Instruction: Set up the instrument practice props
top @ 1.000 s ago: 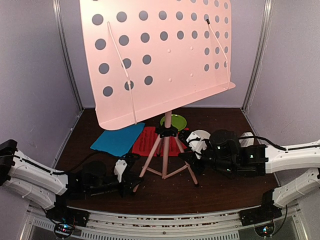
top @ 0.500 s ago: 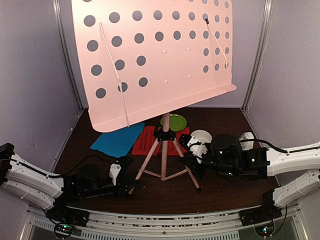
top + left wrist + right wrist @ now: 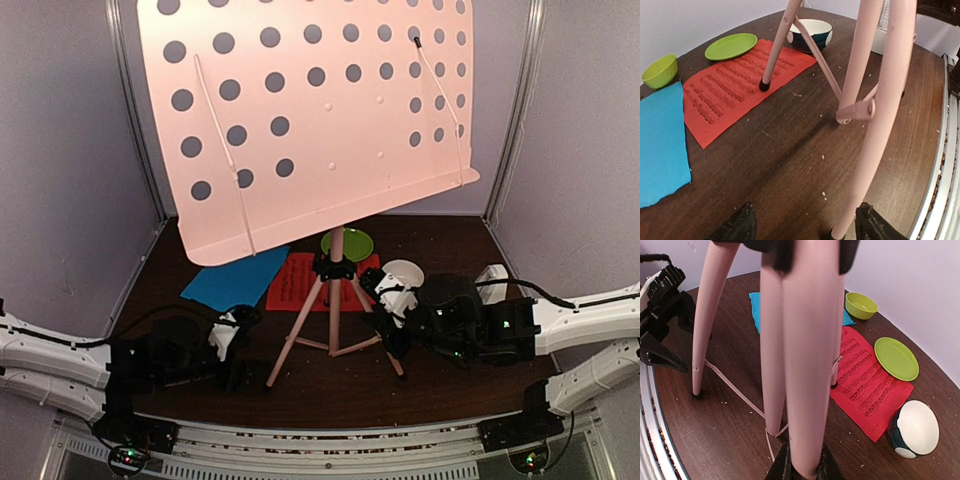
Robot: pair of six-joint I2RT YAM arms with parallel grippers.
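On table (image 3: 330,388) | music stand (image 3: 320,120) 1 | sheets (image 3: 300,282) 2 | left pincer (image 3: 805,227) wide | right pincer (image 3: 802,467) clamps music stand

The right gripper (image 3: 802,471) clamps one leg of the pink tripod stand (image 3: 800,365), which fills the foreground. A second leg (image 3: 707,325) stands on the dark wooden table (image 3: 715,440) at left, near the black left gripper (image 3: 675,332). A third foot rests on the red printed sheet (image 3: 867,390). Beyond lie a blue sheet (image 3: 755,310), a green bowl (image 3: 861,305), a green plate (image 3: 896,358) and a dark-based white bowl (image 3: 914,429).
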